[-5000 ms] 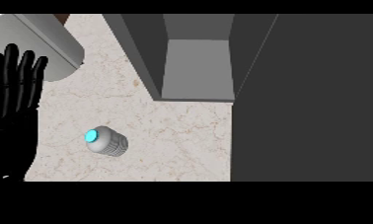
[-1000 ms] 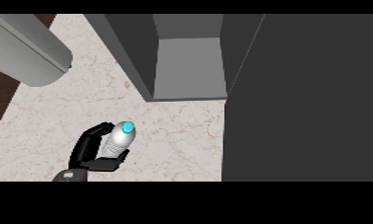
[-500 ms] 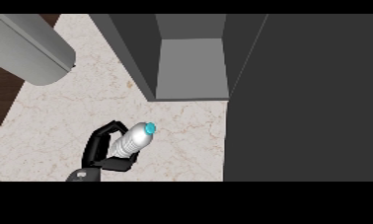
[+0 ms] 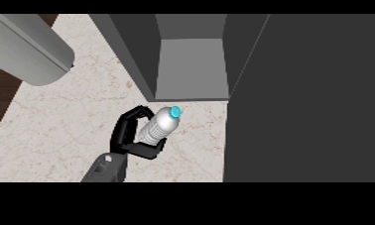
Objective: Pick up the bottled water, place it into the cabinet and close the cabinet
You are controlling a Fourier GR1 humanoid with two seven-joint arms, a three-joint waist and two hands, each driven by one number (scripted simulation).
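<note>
Since half a second ago the clear plastic water bottle with a turquoise cap [image 4: 162, 127] has travelled up and right across the view, and it now sits just short of the cabinet's front lip. A second ago it was lower and further left. It is carried clear of the marbled beige counter [image 4: 66, 120], leaning so that the cap points up and right toward the opening.

The black left hand [image 4: 121, 138] is wrapped round the bottle's lower half from the left. Its fingers [image 4: 133, 116] arch over the far side and its thumb [image 4: 149, 150] closes in beneath. Its grey forearm [image 4: 102, 168] comes in from the lower edge, angled toward the cabinet. The right hand shows nowhere.

Ahead is the open grey cabinet [image 4: 189, 65], with a pale floor between dark walls. A broad dark grey panel [image 4: 307, 95] fills the right, probably the open door, though I cannot be sure. A grey cylinder [image 4: 33, 50] lies at upper left, well apart.

As I judge it, the opening is narrow and the bottle is tilted. The cap or the fingers could catch the front lip or the left wall on the way in. If the bottle is let go while leaning, it may tip over and roll back out, and could then get in the way of closing the cabinet.
</note>
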